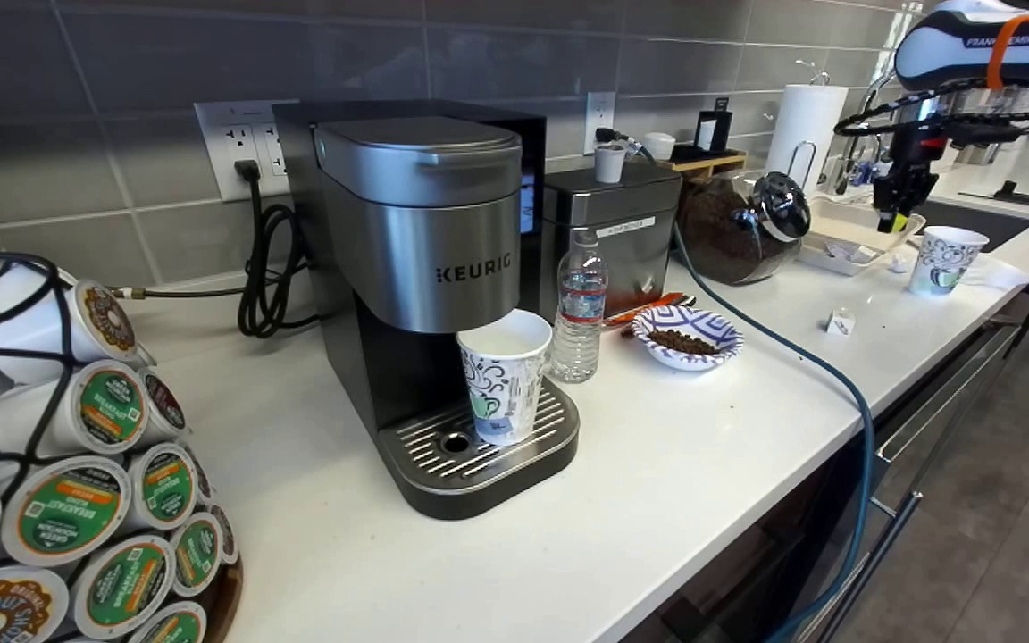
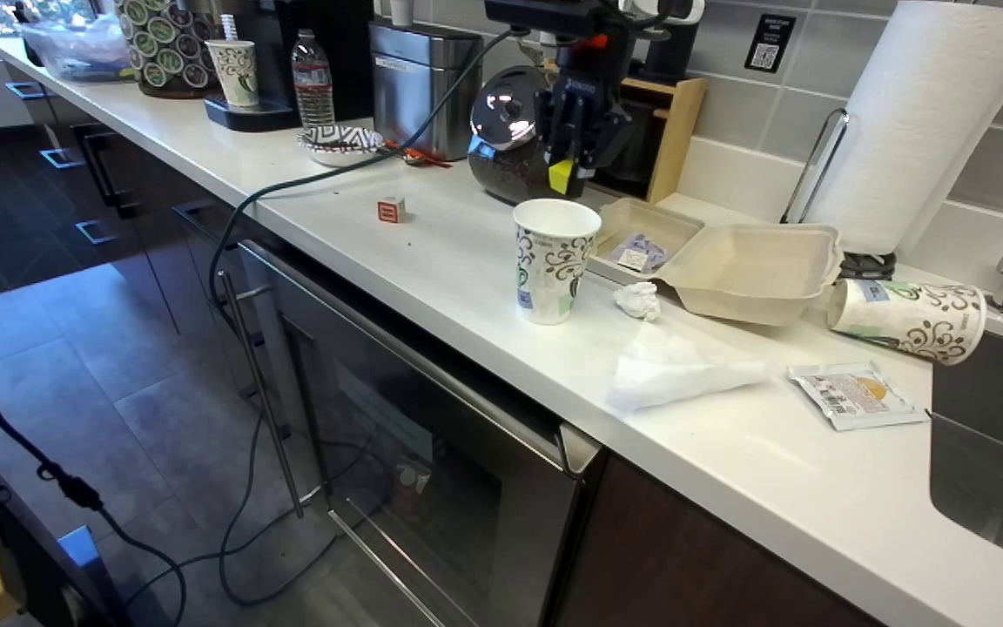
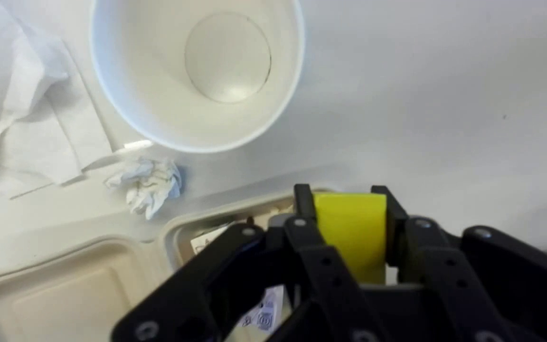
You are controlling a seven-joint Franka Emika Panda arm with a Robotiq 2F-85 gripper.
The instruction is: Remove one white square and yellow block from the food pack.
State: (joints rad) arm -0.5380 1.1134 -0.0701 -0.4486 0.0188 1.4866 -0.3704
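Observation:
My gripper [image 3: 344, 192] is shut on a yellow block [image 3: 352, 232]. The block also shows in both exterior views [image 1: 900, 221] [image 2: 561, 176], held in the air above the counter. The pale food pack [image 2: 754, 261] lies open below, partly hidden by the gripper fingers in the wrist view [image 3: 88, 297]. A small white square [image 2: 633, 259] lies in its smaller compartment on a purple-printed packet. Another small white square block [image 1: 840, 322] sits on the counter apart from the pack; in an exterior view it shows a red-printed face [image 2: 391, 210].
A patterned paper cup [image 2: 554, 270] stands upright just in front of the pack. Crumpled paper [image 2: 638, 300] and a napkin [image 2: 684, 370] lie beside it. A cable [image 2: 336, 174] crosses the counter. A glass jar [image 1: 733, 228] and paper towel roll [image 2: 919, 131] stand behind.

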